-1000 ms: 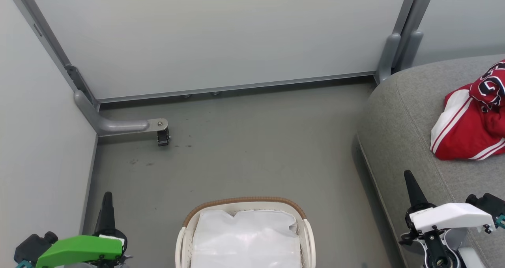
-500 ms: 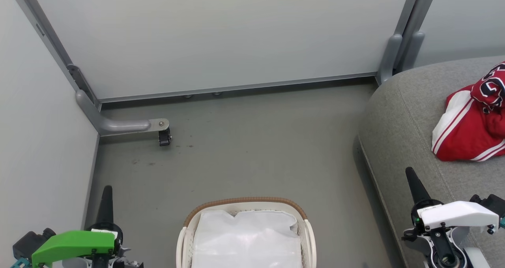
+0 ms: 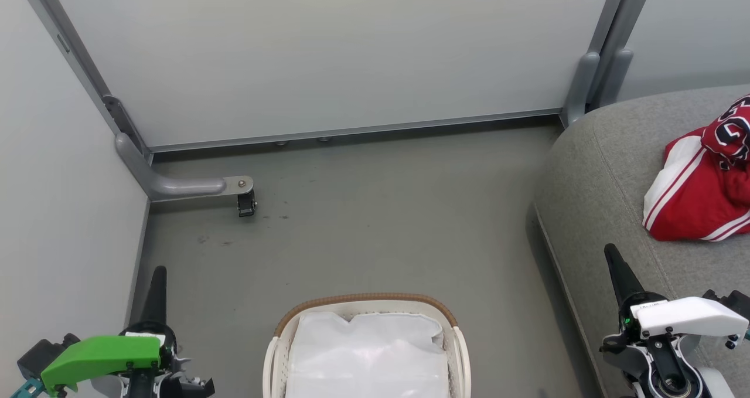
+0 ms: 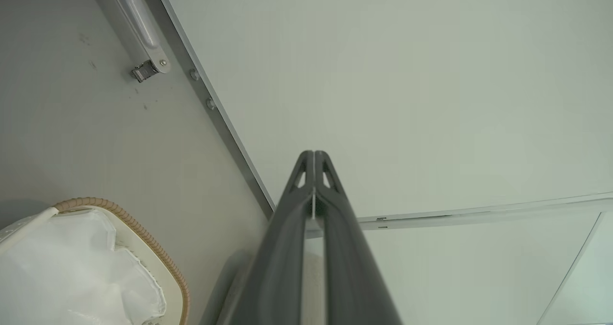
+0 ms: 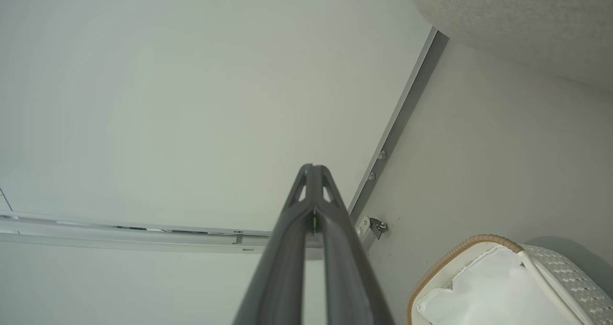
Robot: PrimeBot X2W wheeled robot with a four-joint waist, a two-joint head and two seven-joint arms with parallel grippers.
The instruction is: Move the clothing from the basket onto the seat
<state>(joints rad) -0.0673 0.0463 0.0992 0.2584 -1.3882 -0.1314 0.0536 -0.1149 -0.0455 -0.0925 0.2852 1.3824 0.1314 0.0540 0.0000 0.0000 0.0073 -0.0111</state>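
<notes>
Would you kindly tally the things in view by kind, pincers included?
seat: 1
clothing heap, on the seat: 1
basket: 1
liner sheet, in the basket: 1
pincers, left pincer and right pincer, both shut: 2
Total: 6

Lighting is bright, soft and even, no hard glare anywhere. The head view is sharp, and the only real shadow is a dim band on the floor (image 3: 381, 222) along the foot of the seat (image 3: 597, 199). The white liner (image 3: 369, 357) in the basket (image 3: 363, 299) is nearly blown out, folds barely read. Both wrist views have a greenish cast and wide-angle bend, so the wall rail (image 4: 225, 124) curves. The left end effector (image 4: 313, 155) and the right end effector (image 5: 313, 167) go soft toward the bottom edge.
</notes>
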